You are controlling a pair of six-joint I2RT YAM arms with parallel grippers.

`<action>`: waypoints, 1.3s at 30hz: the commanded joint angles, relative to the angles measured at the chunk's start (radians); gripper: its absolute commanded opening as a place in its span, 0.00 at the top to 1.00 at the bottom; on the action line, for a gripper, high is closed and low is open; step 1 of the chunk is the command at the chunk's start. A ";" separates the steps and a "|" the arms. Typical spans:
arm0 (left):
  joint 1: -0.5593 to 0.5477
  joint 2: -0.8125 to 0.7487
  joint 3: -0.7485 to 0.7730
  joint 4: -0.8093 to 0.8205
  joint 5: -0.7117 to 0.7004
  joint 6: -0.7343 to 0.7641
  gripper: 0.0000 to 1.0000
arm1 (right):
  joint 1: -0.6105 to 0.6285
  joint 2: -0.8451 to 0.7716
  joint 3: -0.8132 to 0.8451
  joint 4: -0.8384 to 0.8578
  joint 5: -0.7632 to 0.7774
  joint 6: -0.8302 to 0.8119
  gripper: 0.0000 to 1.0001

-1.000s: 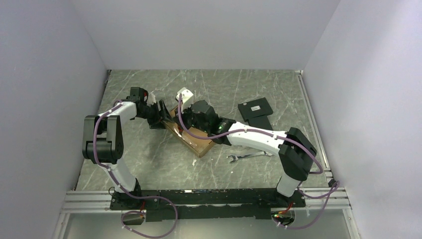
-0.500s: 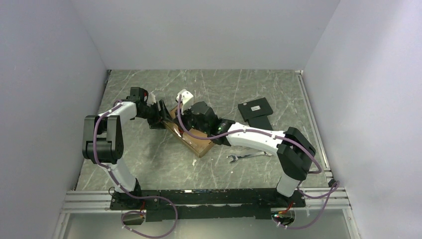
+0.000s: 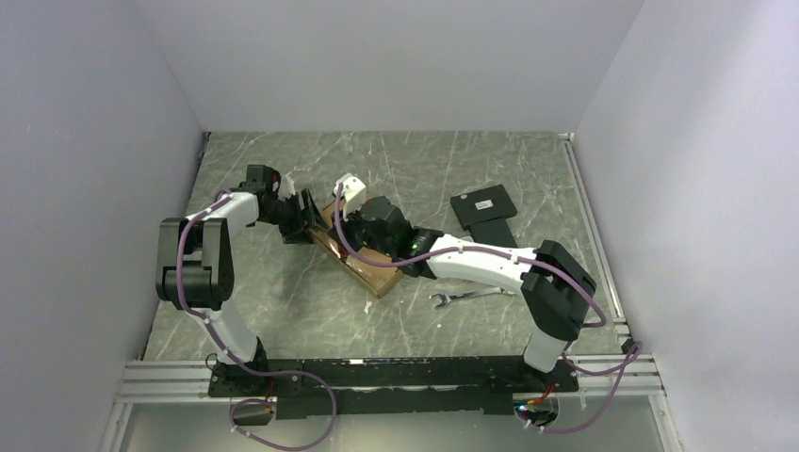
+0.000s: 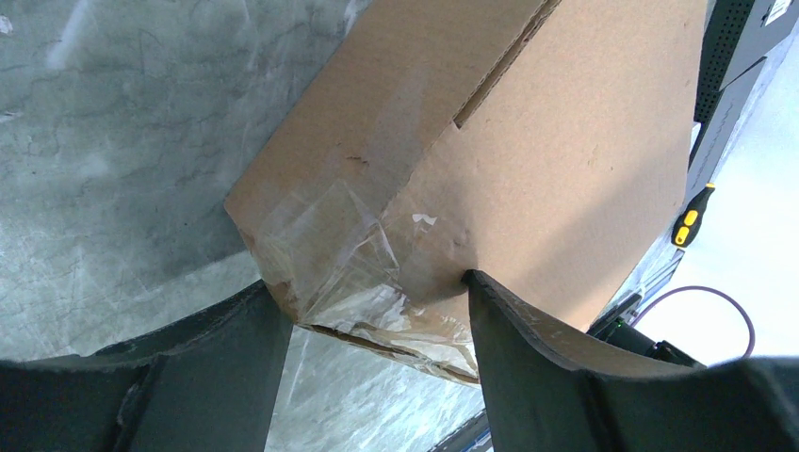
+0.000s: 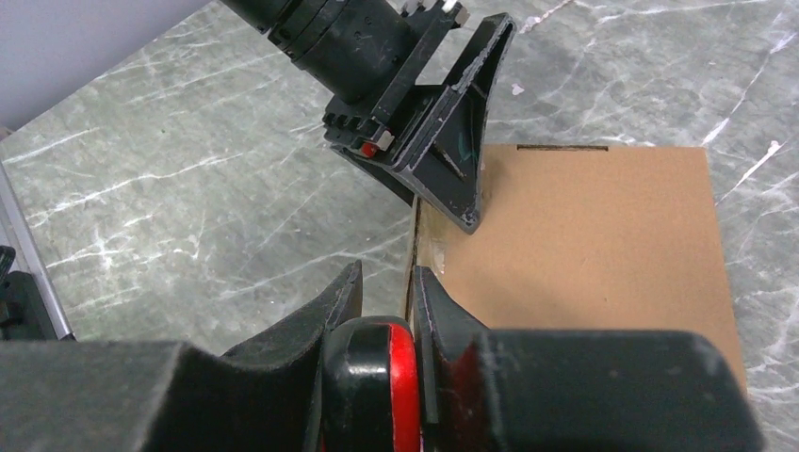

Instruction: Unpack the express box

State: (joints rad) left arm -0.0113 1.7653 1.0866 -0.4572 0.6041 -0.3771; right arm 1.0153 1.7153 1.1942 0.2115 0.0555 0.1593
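The express box is a flat brown carton lying at an angle mid-table. My left gripper is at its far-left corner. In the left wrist view the jaws straddle the taped corner of the box, both fingers touching cardboard. My right gripper hovers over the same end. It is shut on a black-and-red tool handle, fingertips just above the box's left edge. The tool's front end is hidden. The left gripper's finger presses on the lid ahead.
Two black flat boxes lie to the right of the carton. A metal wrench rests nearer the right arm's base. A screwdriver with a yellow-and-black handle shows past the carton. Grey walls close in three sides.
The right arm has crept slightly down over the box. The left arm and the box have not moved.
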 commanded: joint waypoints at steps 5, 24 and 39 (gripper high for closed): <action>-0.007 0.002 0.012 -0.014 -0.005 0.027 0.29 | 0.014 -0.023 -0.024 0.032 0.047 0.000 1.00; -0.006 0.012 0.017 -0.023 -0.021 0.032 0.29 | 0.023 -0.127 -0.132 0.024 0.081 0.008 1.00; -0.007 0.057 0.035 -0.042 -0.069 0.020 0.31 | 0.107 -0.253 -0.254 0.026 0.196 -0.006 1.00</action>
State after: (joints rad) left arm -0.0147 1.7908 1.1072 -0.4969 0.6094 -0.3786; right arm 1.0935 1.5398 0.9714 0.1905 0.1905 0.1532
